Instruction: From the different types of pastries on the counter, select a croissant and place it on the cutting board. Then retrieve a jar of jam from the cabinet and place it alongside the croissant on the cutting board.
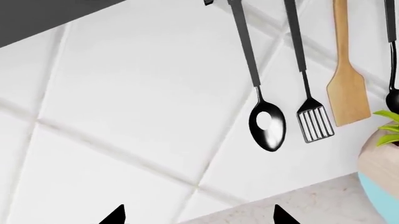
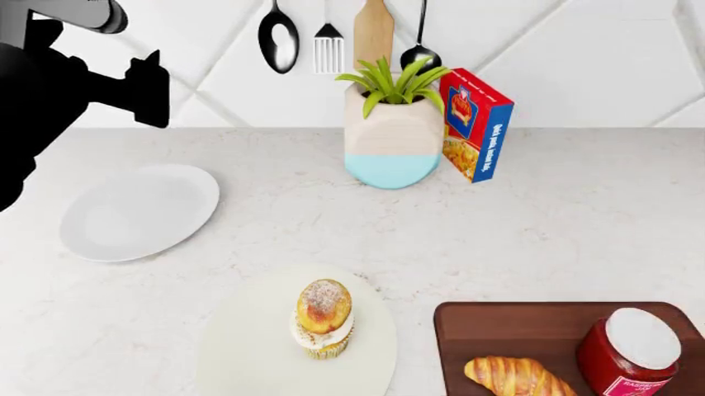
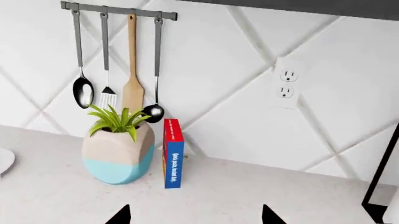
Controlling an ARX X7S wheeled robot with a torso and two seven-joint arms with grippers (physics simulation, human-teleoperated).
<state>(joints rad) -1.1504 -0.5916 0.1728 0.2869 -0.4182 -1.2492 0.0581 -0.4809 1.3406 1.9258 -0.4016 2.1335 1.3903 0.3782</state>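
On cutting board (image 2: 507, 326): croissant (image 2: 516, 376), jar of jam (image 2: 630, 353) just beside. Nearby plate (image 2: 248, 346): cupcake (image 2: 324, 318). Left gripper (image 1: 198, 215) and right gripper (image 3: 194, 214) spread, empty.

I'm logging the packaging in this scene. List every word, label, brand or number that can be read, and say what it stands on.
Jar of jam, label band: "RASPBERRY" can just be made out; the line under it is too small to read.
Red and blue box, blue side: a line of white print, "Quick pasta, instant Italy".
Box front: a picture emblem only, no legible words.
Nothing else carries text.
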